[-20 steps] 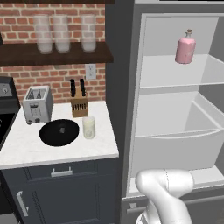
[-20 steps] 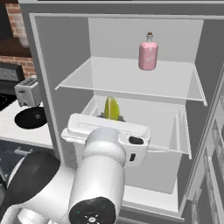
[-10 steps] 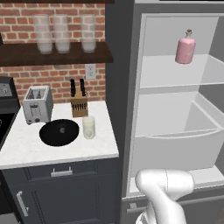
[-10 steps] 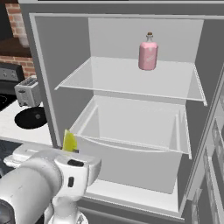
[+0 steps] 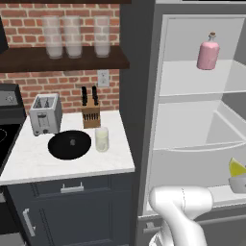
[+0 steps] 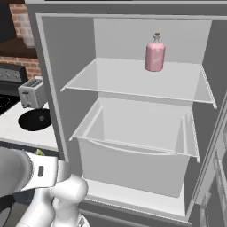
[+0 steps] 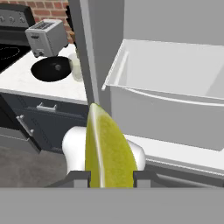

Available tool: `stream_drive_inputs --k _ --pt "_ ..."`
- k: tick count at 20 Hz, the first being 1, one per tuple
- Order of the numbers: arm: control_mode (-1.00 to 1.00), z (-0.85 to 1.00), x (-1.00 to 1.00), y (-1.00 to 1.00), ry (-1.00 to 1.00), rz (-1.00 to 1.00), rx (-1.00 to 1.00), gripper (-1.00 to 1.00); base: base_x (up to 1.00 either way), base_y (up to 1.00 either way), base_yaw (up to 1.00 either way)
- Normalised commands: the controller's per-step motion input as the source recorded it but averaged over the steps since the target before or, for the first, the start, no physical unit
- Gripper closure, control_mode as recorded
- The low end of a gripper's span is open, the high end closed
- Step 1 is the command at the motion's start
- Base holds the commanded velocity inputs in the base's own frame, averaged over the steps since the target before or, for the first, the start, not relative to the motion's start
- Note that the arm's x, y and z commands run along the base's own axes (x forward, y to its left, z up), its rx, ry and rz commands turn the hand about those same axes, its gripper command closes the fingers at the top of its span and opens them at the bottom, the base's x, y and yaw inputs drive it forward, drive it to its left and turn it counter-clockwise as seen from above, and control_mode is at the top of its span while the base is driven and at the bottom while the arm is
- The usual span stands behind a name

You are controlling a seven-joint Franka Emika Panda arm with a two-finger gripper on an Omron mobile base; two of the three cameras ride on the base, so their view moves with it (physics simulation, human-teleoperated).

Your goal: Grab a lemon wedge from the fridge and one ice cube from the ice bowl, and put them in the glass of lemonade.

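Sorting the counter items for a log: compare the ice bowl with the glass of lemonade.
The ice bowl is wide, shallow and black; the glass of lemonade is narrow, upright and pale creamy yellow. The ice bowl lies nearer the toaster, the glass of lemonade nearer the fridge. Both stand side by side on the white counter.

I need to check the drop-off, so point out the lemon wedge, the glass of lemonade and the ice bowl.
lemon wedge (image 7: 107, 151): hand view, middle of its yellow-green face.
glass of lemonade (image 5: 101, 140): left base view, side of the glass.
ice bowl (image 5: 69, 144): left base view, black inside.
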Motion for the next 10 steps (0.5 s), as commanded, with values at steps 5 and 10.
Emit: stream_drive_inputs --k 5,10 --pt "1.00 0.00 0.00 0.00 0.00 0.00 0.00 1.00 0.26 1.00 0.09" --pt "1.00 0.00 0.00 0.00 0.00 0.00 0.00 1.00 0.58 1.00 0.06"
